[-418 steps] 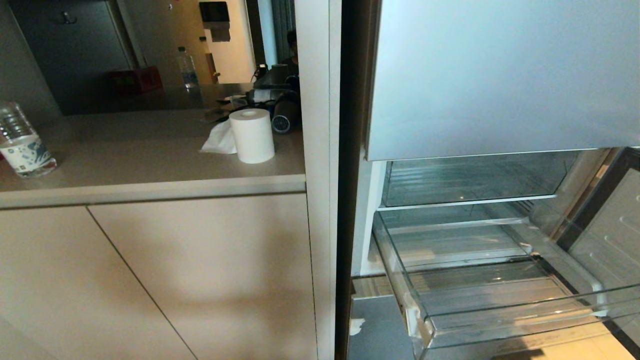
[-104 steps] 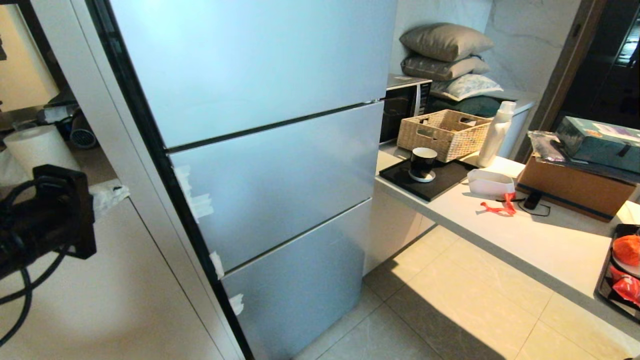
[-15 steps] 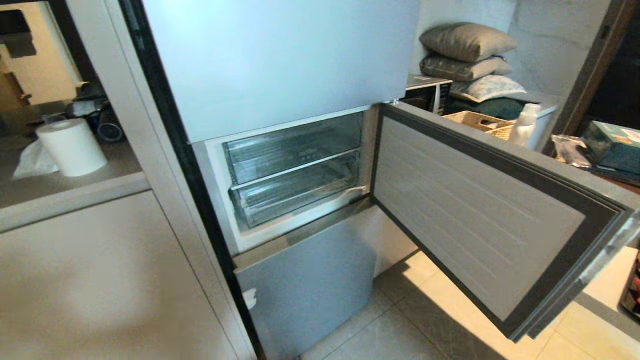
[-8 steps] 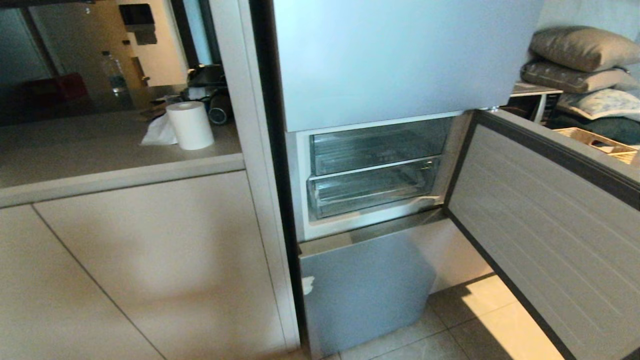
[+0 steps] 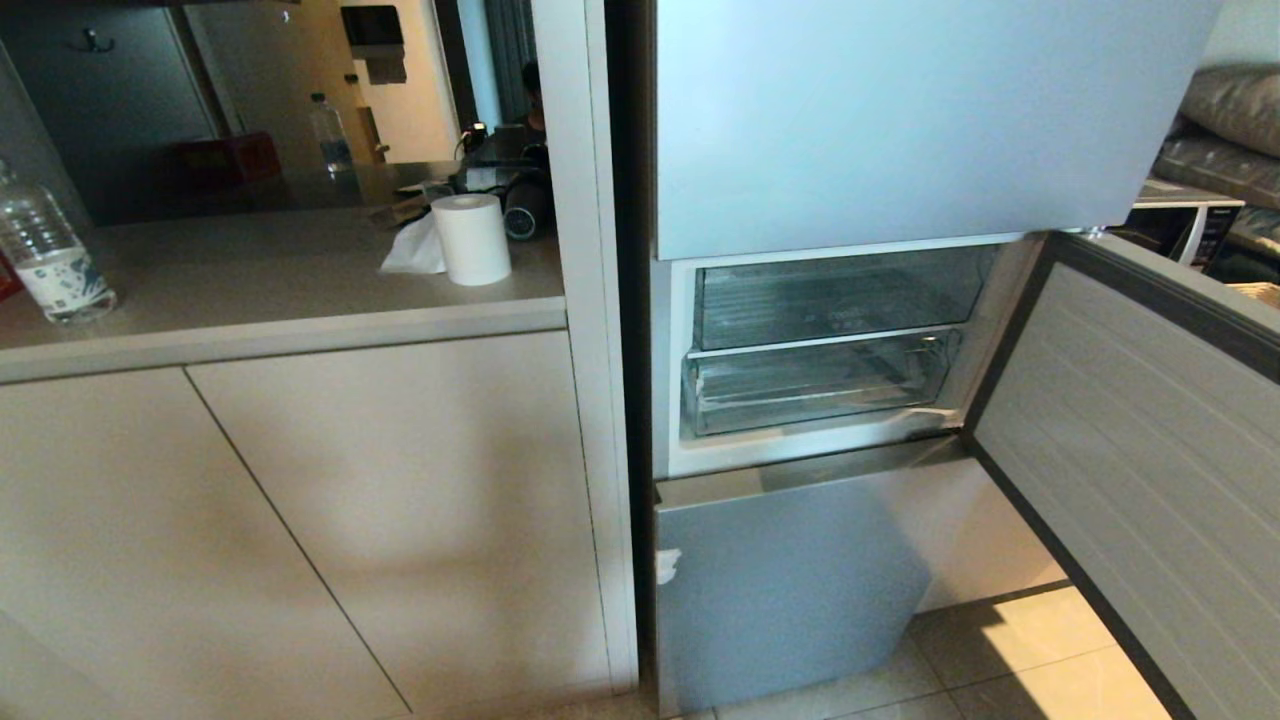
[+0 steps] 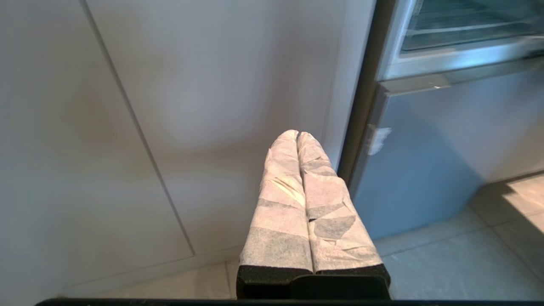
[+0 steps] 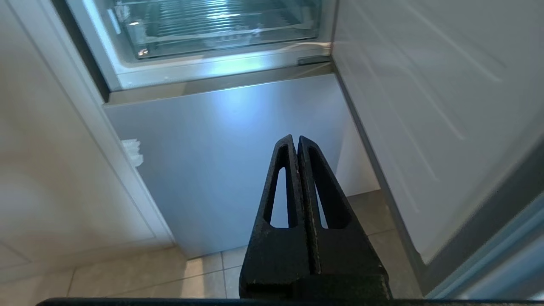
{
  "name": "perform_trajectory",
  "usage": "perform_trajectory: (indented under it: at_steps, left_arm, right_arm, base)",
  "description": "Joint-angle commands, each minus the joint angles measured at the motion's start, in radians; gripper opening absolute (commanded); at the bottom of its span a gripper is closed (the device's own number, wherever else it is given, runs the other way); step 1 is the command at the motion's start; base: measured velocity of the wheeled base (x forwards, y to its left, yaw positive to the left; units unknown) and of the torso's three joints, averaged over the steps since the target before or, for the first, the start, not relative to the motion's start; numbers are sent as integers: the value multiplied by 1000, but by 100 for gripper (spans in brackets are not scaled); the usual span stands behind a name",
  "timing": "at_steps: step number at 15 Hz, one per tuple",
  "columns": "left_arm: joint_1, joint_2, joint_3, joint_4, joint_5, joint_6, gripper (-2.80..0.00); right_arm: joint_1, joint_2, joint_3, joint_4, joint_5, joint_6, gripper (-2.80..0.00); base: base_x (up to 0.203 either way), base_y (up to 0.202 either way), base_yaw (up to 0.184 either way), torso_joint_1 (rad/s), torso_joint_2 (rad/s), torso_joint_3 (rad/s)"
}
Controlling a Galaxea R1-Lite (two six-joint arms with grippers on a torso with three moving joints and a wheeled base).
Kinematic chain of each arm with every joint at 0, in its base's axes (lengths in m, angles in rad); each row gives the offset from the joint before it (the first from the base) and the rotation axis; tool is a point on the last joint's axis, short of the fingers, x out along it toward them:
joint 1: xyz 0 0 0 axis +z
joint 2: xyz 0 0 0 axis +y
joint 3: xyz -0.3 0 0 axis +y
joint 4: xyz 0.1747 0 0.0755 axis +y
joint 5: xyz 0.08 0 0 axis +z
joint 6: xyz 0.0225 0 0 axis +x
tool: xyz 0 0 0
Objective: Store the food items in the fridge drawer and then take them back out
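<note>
The drawer sits pushed into the open middle compartment of the fridge. It is wide and shallow, its long axis running side to side across the compartment, and its clear front lip faces out toward the robot. A glass shelf lies just above it. No food shows in it, and no food items appear in any view.

Both grippers hang low before the fridge, and the drawer lies above and beyond their tips, well apart from both. In the right wrist view the drawer is ahead of and above the right gripper, whose black fingers are pressed together with nothing between them; the tips point at the closed lower door. In the left wrist view the drawer is up and off to the right of the left gripper, whose padded, tape-wrapped fingers are likewise pressed together and empty, pointing at the cabinet beside the fridge edge.

The middle door stands swung open to the right of the drawer. To the left of the fridge is a counter bearing a paper roll and a bottle.
</note>
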Motion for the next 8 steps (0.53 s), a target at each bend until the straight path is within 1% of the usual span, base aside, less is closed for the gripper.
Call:
perform_trajectory:
  at_steps: [1, 5, 6, 8]
  left_arm:
    - [2, 0, 2, -1, 0, 0, -280]
    - [2, 0, 2, -1, 0, 0, -280]
    - [2, 0, 2, -1, 0, 0, -280]
    - [2, 0, 2, -1, 0, 0, -280]
  right_arm:
    - [0, 1, 0, 0, 1, -5, -280]
    - [0, 9, -28, 16, -17, -8, -280]
    - [0, 32, -68, 32, -36, -5, -280]
    - [0, 163, -157, 61, -81, 5, -280]
  base:
    - [0, 0, 0, 0, 0, 0]
    - [0, 0, 0, 0, 0, 0]
    - [0, 0, 0, 0, 0, 0]
    - [0, 0, 0, 0, 0, 0]
